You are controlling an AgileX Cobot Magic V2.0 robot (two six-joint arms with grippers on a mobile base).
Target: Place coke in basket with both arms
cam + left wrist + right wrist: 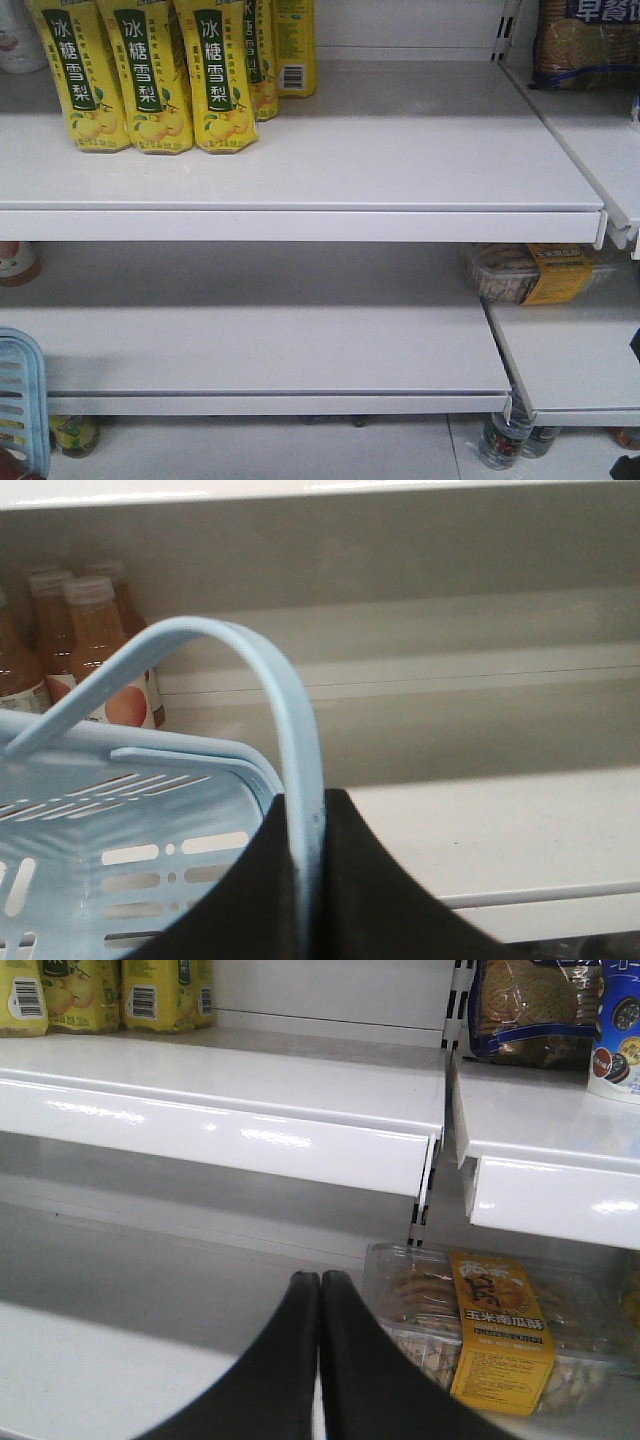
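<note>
White store shelving (300, 160); lower left, our left gripper (305, 900) clamps the light blue slotted plastic basket's (120, 830) stiff hooped handle (290, 730); right gripper (320, 1360) pressed together, empty; no coke visible.

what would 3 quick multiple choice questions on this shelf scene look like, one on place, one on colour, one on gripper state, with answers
1. Where does the basket show in the front view?
A. top right
B. bottom left
C. middle of the upper shelf

2. What colour are the drink cartons on the upper shelf?
A. yellow
B. red
C. purple

3. What is the left gripper doing?
A. open over a carton
B. shut on nothing
C. shut on the basket handle

Answers:
1 B, its blue slotted side sits at the lower left edge.
2 A, yellow packs with green label strips.
3 C, the left wrist view shows the black fingers closed on either side of the light blue hoop.
</note>
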